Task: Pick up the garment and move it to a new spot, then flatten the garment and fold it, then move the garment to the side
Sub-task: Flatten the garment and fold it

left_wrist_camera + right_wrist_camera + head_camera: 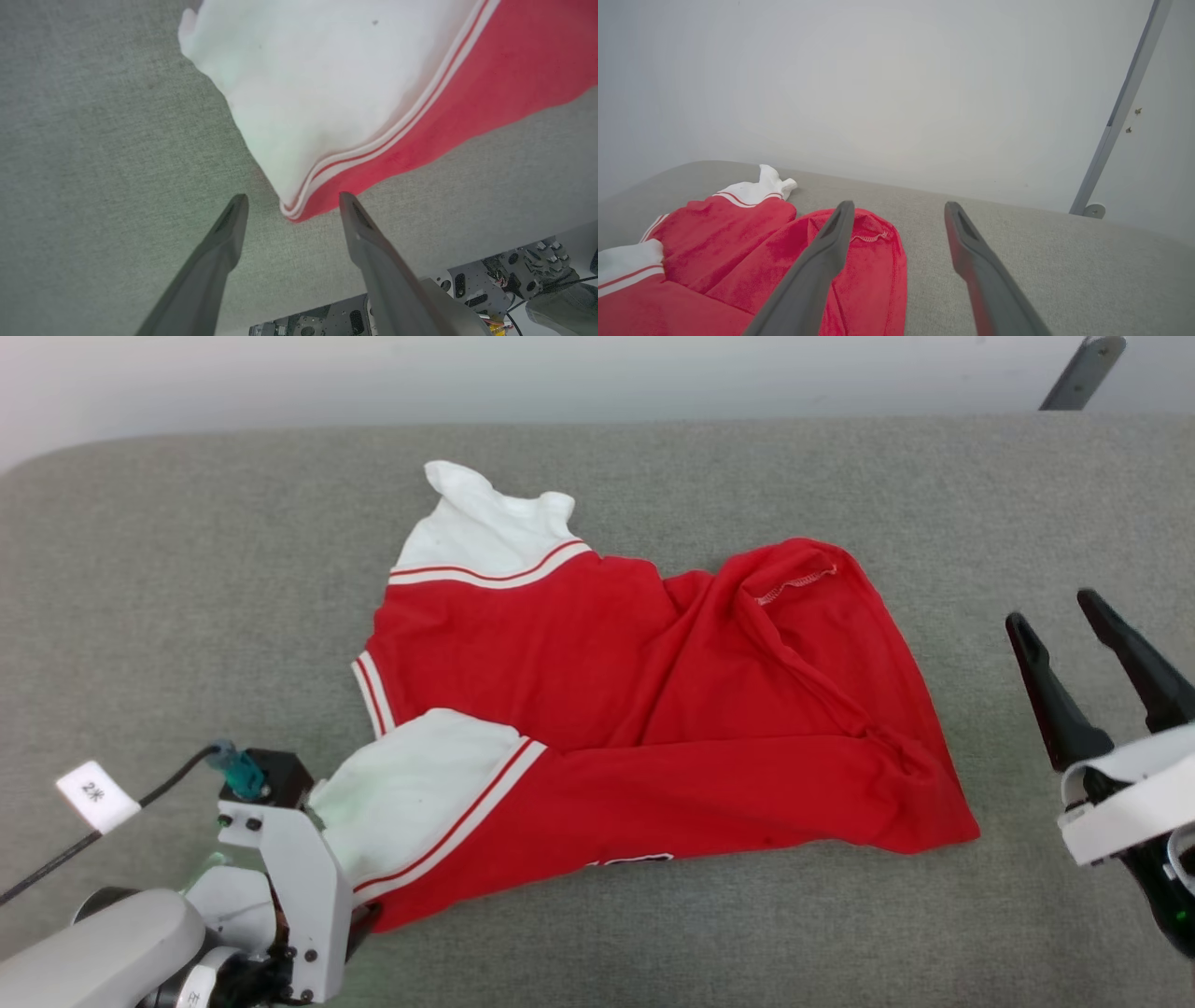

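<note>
Grey fabric desk [140, 569], pale wall behind. Left end effector [289, 201] open, fingers [229, 224] straddling the jersey's [653, 709] near sleeve corner, not pinching yet. Right end effector [1053, 611] open too, hovering off the jersey's right edge, well apart. Jersey lies rumpled mid-desk, sleeves left, hem flopped over at right. I reckon this is the grab. I'd push left forward until the striped trim [397, 126] sits between the fingers, close on both layers, then bring right to the near hem corner before lifting, else it drags lopsided.
</note>
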{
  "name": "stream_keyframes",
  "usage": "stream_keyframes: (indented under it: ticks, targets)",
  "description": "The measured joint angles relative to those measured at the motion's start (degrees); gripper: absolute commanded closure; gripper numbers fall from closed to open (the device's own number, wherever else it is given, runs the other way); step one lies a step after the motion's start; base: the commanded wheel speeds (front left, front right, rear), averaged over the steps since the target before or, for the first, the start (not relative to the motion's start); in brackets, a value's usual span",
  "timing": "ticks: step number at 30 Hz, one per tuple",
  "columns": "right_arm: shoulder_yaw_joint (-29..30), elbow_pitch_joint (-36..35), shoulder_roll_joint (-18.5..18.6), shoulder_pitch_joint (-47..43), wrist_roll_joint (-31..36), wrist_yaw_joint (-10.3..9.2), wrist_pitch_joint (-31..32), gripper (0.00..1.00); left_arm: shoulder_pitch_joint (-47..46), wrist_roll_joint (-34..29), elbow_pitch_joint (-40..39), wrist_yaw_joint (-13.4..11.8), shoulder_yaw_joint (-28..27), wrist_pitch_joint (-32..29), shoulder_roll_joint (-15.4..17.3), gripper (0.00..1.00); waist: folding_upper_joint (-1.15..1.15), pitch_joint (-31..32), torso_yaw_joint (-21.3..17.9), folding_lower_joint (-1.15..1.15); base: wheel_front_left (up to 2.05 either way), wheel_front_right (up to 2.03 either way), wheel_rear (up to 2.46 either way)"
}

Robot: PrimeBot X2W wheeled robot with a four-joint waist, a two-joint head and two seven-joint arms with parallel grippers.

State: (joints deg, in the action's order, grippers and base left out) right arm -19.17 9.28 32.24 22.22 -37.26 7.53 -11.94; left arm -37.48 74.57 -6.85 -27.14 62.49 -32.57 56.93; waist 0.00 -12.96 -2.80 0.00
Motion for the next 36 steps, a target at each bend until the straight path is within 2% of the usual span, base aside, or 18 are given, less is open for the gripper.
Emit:
stream_keyframes:
  ticks: [7,11,12,13,19,25,36]
  targets:
    - [7.64,-4.79,-4.61,-6.96,3.50,0.00,2.89,0.00,1.55,0.77,4.61,1.15,-0.45,2.46,-2.04,0.00,0.00,-1.57,-1.29,0.00,0.00,0.00,0.00]
    - [9.22,-6.84,-6.24,-9.66,4.50,0.00,5.16,0.00,1.68,1.13,8.25,3.14,-0.70,3.79,-3.61,0.00,0.00,-2.45,-1.92,0.00,0.00,0.00,0.00]
    - [9.40,-7.27,-6.50,-10.22,4.81,0.00,5.70,0.00,1.72,1.37,9.18,3.91,-0.82,3.93,-4.16,0.54,0.00,-2.64,-2.05,0.00,0.00,0.00,0.00]
    - [9.72,-7.58,-7.05,-10.68,4.67,0.00,6.47,0.00,1.72,1.91,10.03,4.70,-1.01,3.94,-4.48,1.00,0.00,-2.80,-2.19,0.00,0.00,0.00,0.00]
    - [8.98,-8.91,-7.70,-13.95,1.40,-0.01,14.34,0.00,1.02,1.18,13.40,7.94,-0.76,4.49,-5.37,1.00,0.00,-3.42,-2.54,0.00,0.00,0.00,0.00]
    - [7.37,-8.81,-7.22,-14.49,-1.56,-0.01,23.04,0.00,-0.27,-0.08,14.19,9.29,0.11,3.83,-6.26,1.00,0.00,-3.65,-1.77,0.00,0.00,0.00,0.00]
    - [7.91,-3.11,-7.40,-11.12,1.01,-0.01,37.09,0.00,-2.55,-1.80,15.71,11.26,1.31,3.25,-9.64,1.00,0.00,-3.83,1.24,0.00,0.00,0.00,0.00]
